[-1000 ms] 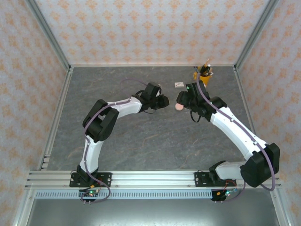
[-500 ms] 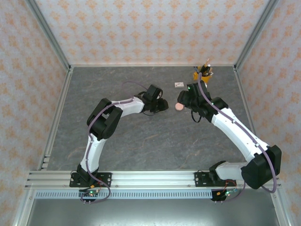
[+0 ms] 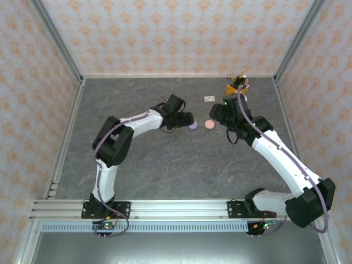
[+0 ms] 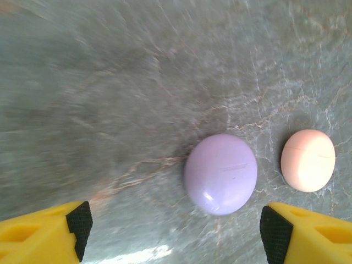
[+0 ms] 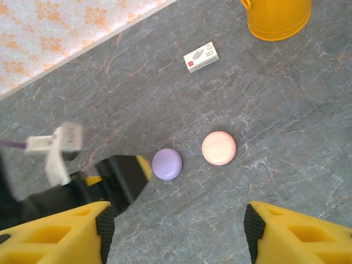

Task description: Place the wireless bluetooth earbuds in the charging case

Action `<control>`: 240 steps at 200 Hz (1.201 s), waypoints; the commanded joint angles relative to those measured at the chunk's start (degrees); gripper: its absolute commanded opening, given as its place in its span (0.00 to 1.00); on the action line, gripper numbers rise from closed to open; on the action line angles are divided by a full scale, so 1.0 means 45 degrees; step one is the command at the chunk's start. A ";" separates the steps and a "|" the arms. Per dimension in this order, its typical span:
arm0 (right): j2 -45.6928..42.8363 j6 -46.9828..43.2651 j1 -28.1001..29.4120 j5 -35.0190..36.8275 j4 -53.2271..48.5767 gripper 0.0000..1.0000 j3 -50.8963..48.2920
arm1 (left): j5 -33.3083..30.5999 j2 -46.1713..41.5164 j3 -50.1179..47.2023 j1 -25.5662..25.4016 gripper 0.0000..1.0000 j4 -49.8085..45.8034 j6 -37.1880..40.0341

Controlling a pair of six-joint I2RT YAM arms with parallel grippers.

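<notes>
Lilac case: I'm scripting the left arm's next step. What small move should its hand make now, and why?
Probably lift the left hand straight up and clear. Its jaws stand open, the lilac case lies shut and untouched on the table just beyond its fingertips, and the pink case sits close beside it, apart.

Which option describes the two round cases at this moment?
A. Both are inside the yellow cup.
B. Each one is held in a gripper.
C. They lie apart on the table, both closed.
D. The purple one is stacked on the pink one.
C: the purple case and the pink case rest closed on the table with a gap between them.
</notes>
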 commanded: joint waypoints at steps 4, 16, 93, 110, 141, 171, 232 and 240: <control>-0.0592 -0.0038 -0.0169 0.0887 -0.0277 0.77 -0.0131 | -0.1545 -0.2178 -0.0552 0.0529 0.84 -0.1190 0.0907; -0.0725 -0.0211 -0.0243 0.1077 -0.0090 1.00 -0.0340 | -0.2271 -0.3136 -0.0874 0.0685 0.85 -0.1467 0.1374; -0.1243 -0.1369 -0.0606 0.6154 0.1124 1.00 -0.1683 | -0.8566 -0.9873 -0.4894 0.1153 1.00 0.0902 0.5774; -0.1377 -0.1730 -0.0667 0.8295 0.2344 1.00 -0.2648 | -0.9659 -1.1122 -0.6159 0.1206 1.00 0.2276 0.7425; -0.0593 -0.2994 -0.1816 0.8754 0.3218 1.00 -0.3245 | -1.0272 -1.2786 -0.7753 0.2206 1.00 0.3502 0.9046; -0.0393 -0.2867 -0.3221 0.8959 0.4899 1.00 -0.4768 | -0.9290 -1.3901 -0.9657 0.4216 1.00 0.4659 0.9231; 0.0850 -0.3970 -0.4307 0.8370 0.9868 1.00 -0.7816 | -0.8351 -1.1783 -1.3055 0.5000 1.00 0.9604 0.8575; 0.1098 -0.4241 -0.4301 0.8224 1.0678 1.00 -0.8147 | -0.8300 -1.1320 -1.3541 0.5000 1.00 1.0741 0.8634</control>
